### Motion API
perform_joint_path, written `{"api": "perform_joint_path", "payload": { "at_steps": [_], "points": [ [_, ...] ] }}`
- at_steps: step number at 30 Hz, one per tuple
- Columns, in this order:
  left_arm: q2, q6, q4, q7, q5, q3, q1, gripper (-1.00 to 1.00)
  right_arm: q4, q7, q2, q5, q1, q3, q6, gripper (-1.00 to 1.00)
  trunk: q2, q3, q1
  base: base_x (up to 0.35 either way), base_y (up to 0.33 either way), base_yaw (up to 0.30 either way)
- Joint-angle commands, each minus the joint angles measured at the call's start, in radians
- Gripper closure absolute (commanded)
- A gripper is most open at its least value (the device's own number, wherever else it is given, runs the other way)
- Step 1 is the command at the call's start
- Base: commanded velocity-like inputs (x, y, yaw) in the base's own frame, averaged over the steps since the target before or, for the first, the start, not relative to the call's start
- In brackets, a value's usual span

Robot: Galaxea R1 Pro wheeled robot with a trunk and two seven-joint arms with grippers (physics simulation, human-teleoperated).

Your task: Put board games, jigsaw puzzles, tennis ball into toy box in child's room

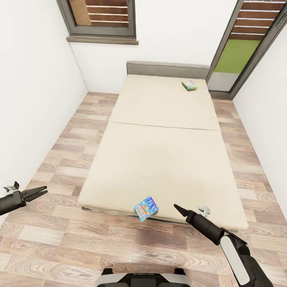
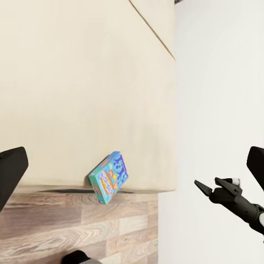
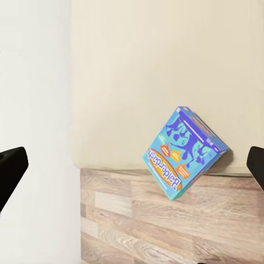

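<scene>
Blue-orange printed cardboard game box (image 1: 146, 208) overhangs foot edge of beige mattress bed (image 1: 159, 159), at six o'clock. Green-white game box (image 1: 189, 85) lies near headboard, at one. Right gripper (image 1: 176, 208), jaw state unclear, just beside; left gripper (image 1: 40, 191) wide open, empty. Best: grasp box across thin edges before it tips.

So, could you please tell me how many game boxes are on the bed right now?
2. A blue game box overhangs the near edge of the bed, close to the right gripper. A green game box lies by the headboard.
</scene>
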Motion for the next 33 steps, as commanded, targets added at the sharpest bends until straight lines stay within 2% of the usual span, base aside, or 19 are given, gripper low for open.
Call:
{"api": "perform_joint_path", "payload": {
  "at_steps": [1,33],
  "points": [
    [0.000,0.010,0.000,-0.004,-0.001,0.000,-0.001,-1.00,0.000,0.001,0.000,-0.007,0.000,-0.001,0.008,-1.00,-0.001,0.001,0.000,0.000,0.000,0.000],
    [-0.001,-0.007,0.000,-0.004,0.000,-0.001,-0.001,-1.00,0.000,0.002,0.000,-0.009,0.000,-0.003,0.009,-1.00,-0.001,0.053,0.000,0.000,0.000,0.000]
  ]
}}
